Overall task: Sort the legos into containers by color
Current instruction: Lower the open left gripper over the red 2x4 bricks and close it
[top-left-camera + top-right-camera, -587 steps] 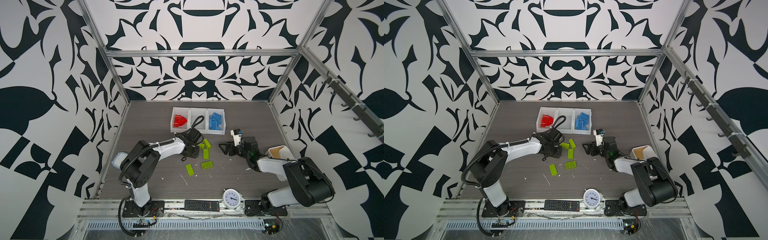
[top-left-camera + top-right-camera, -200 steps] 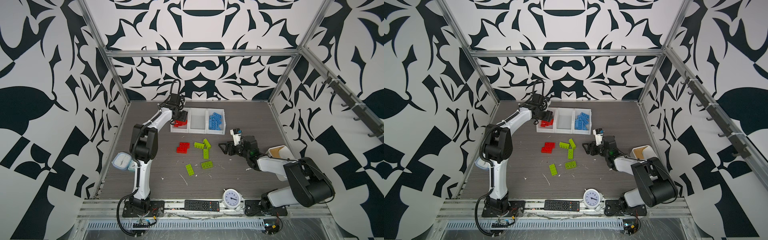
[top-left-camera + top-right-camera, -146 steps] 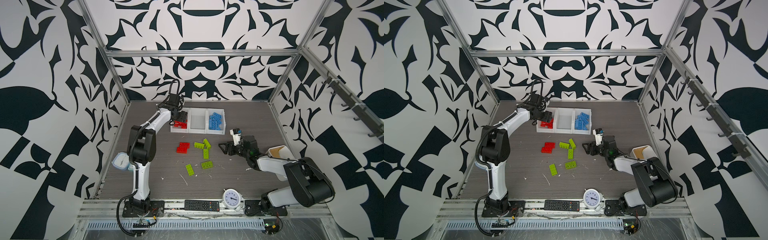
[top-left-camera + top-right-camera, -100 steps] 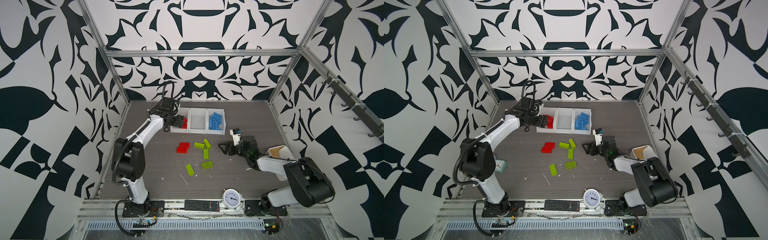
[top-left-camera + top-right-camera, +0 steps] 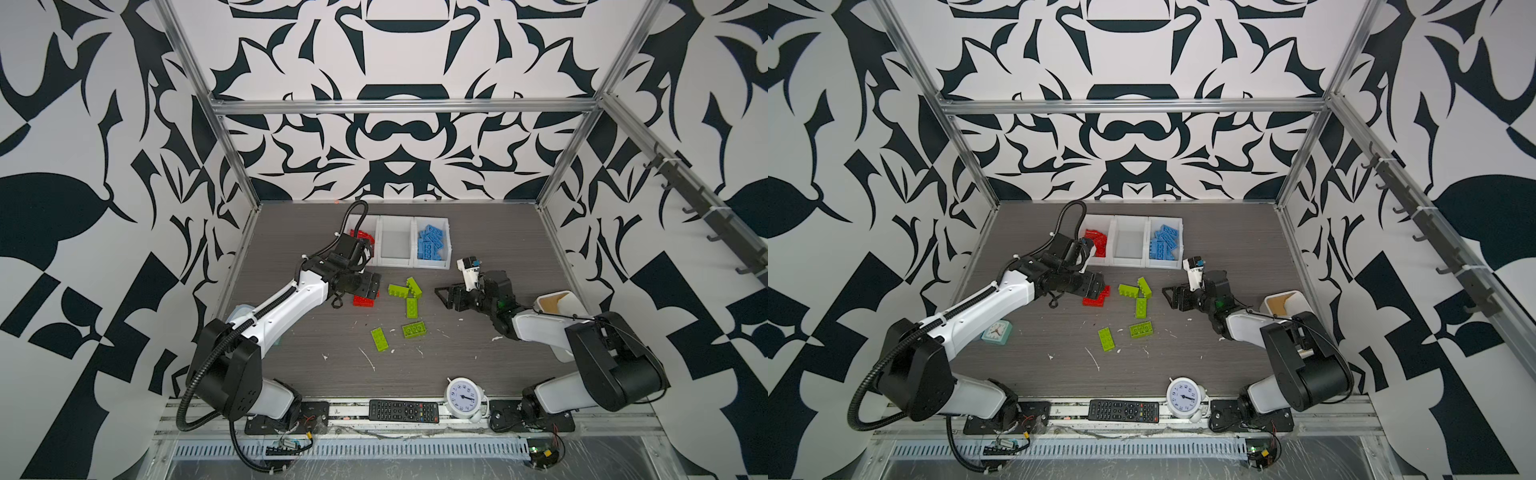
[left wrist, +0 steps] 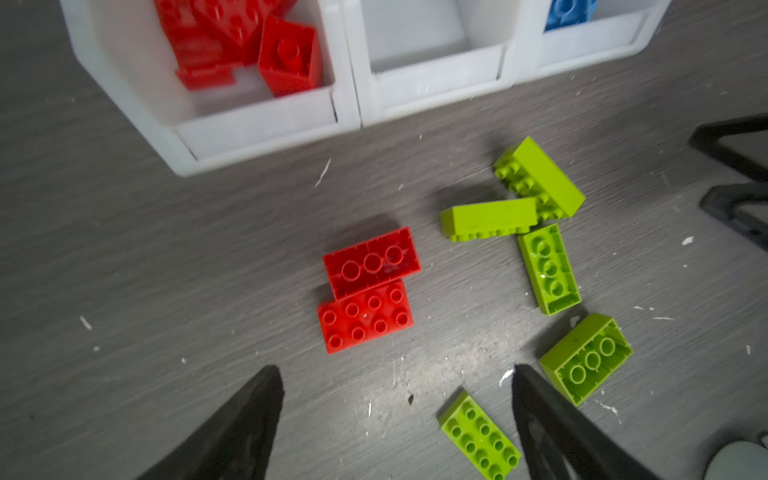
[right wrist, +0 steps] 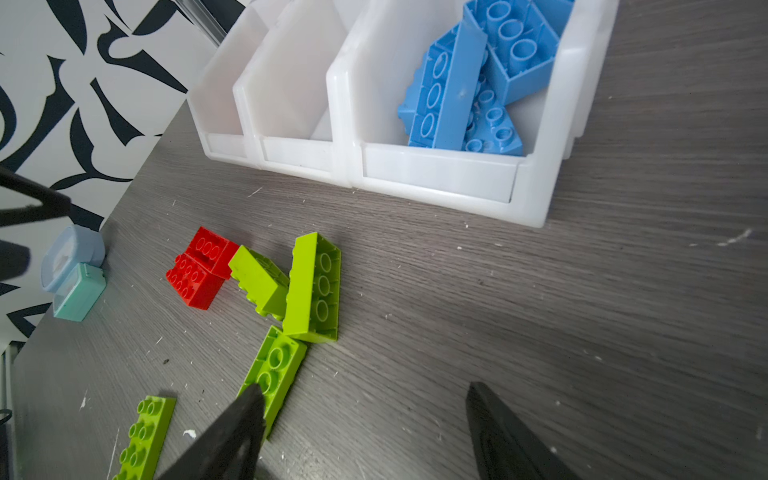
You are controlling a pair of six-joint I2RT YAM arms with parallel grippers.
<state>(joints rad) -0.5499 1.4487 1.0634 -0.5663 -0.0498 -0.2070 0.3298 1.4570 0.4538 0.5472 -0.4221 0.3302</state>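
Observation:
Three white containers stand in a row at the back. The left one [image 5: 371,261] holds red legos [image 6: 232,37], the middle one [image 5: 395,246] is bare inside, and the right one [image 5: 434,266] holds blue legos [image 7: 465,87]. Two red legos [image 5: 365,300] lie touching on the table, one studs up [image 6: 365,318] and one upside down [image 6: 371,264]. Several green legos [image 5: 411,307] are scattered to their right. My left gripper [image 5: 372,286] hovers open just above the red pair, nothing between its fingers [image 6: 249,419]. The right gripper [image 5: 442,293] is open and empty, right of the green legos [image 7: 274,374].
A white tub with a tan interior [image 5: 557,303] sits beside the right arm. A round white clock [image 5: 462,397] and a black remote [image 5: 403,411] lie at the front edge. A small teal clock [image 5: 995,331] sits under the left arm.
The left gripper has swung from over the left container down to the two red legos on the table, its jaws spreading wider. The right arm has not moved.

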